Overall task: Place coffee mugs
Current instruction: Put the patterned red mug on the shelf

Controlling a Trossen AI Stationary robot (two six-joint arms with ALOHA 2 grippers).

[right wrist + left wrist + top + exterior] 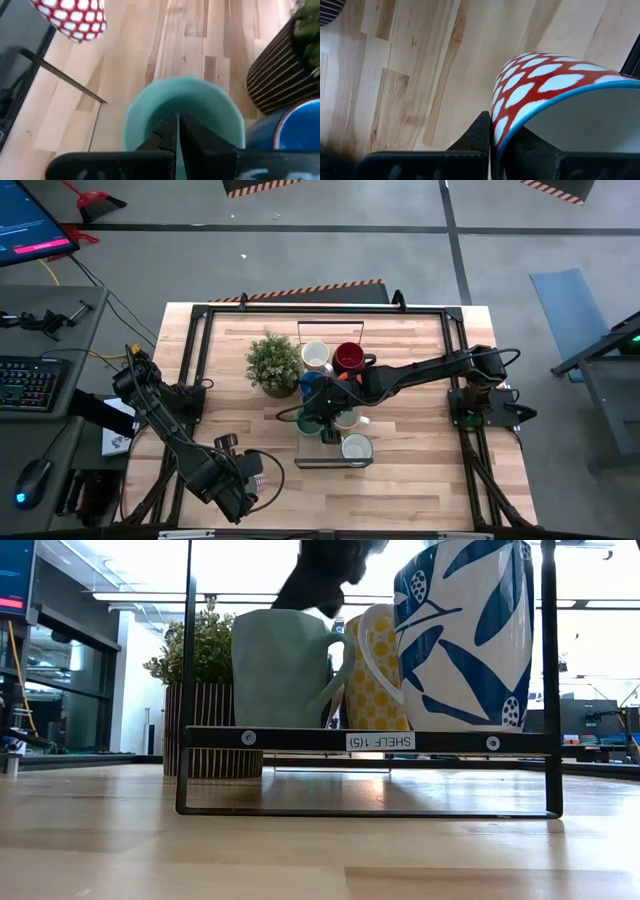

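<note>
The right gripper [318, 418] reached in from the table's right edge over the black wire shelf [330, 464] that stood in the middle of the wooden table [420, 460], and its fingers were shut together over the mouth of the teal green mug [184, 112], with nothing between them. That mug sat on the shelf's left side, just beside the blue mug [312, 385] and close to the potted plant [272, 363] in its striped pot, which stood off the shelf's left edge. Toward the table's far edge a white mug [316, 356] and a dark red mug [349, 357] stood side by side at the back of the shelf. At the shelf's near end another white mug [357, 447] stood alone, and a cream one [349, 420] showed partly under the right arm. From table height the teal green mug, a yellow-dotted mug [378, 668] and a white mug with blue leaves [463, 635] lined up along the shelf's front rail, which bore a small label. The left gripper [245, 480] hung near the table's front-left corner, well apart from the shelf, and it was clamped on the rim of a red mug with white spots [540, 85] and a blue lip, one finger on the outer wall and the other inside the cup. I could not tell whether that mug touched the tabletop.
</note>
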